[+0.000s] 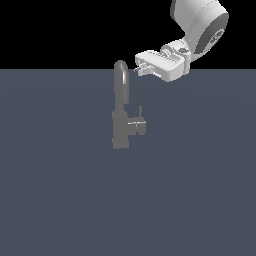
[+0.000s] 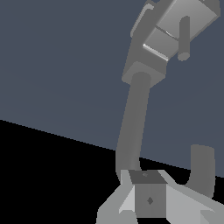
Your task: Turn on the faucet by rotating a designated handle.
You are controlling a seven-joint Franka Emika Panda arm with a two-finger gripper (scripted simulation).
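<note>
The faucet stands at the centre of the exterior view, its handle jutting toward that view's right with a thin lever rod upright on it. The gripper hangs in the upper right beside the arch of the spout, well above the handle and touching nothing (probably staged to descend). Its fingers look nearly pressed together.

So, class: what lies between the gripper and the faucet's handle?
Nothing. In the exterior view the stretch from the gripper down to the handle is bare; the faucet spout arches just beside it.
</note>
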